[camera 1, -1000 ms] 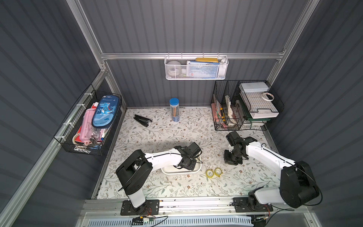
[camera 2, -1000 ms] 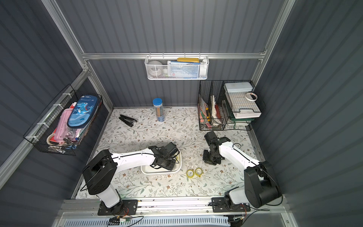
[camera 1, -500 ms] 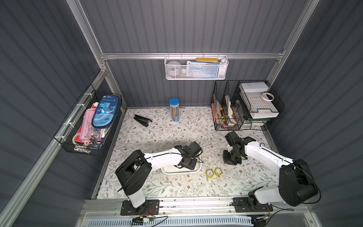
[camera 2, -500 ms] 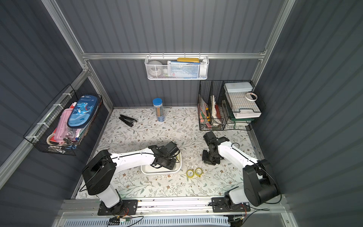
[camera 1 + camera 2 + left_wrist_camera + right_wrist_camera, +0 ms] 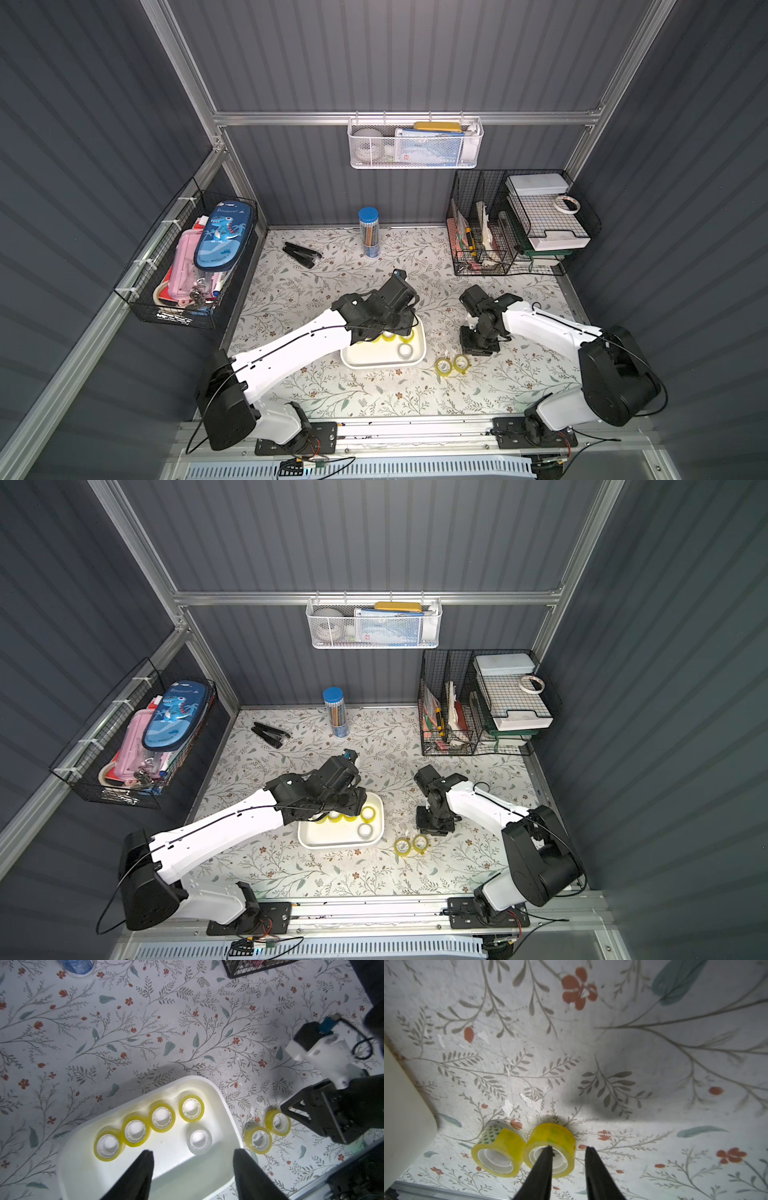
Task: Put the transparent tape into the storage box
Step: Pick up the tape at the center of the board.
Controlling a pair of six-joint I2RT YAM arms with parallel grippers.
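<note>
The storage box (image 5: 374, 365) (image 5: 332, 845) is a shallow white tray in the middle of the floral table. It holds several yellow-tinted tape rolls in a row (image 5: 162, 1117) and one clear roll (image 5: 199, 1139). My left gripper (image 5: 193, 1152) hovers open over the tray, close to the clear roll, with nothing between its fingers. Two more yellow-tinted rolls (image 5: 444, 366) (image 5: 461, 363) lie on the table right of the tray. My right gripper (image 5: 569, 1147) is open just above the right one (image 5: 550, 1138), one finger over its core and the other outside it. The tray's corner (image 5: 404, 1115) shows beside them.
A blue-capped pencil tube (image 5: 368, 232) and a black stapler (image 5: 301, 253) stand at the back. Black wire racks (image 5: 511, 232) fill the back right corner. A wire basket of pencil cases (image 5: 195, 257) hangs on the left wall, a white mesh basket (image 5: 415, 143) on the back wall.
My left gripper has opened over the tray. My right gripper has shifted slightly left toward the two rolls on the table, and its jaws have parted a little.
</note>
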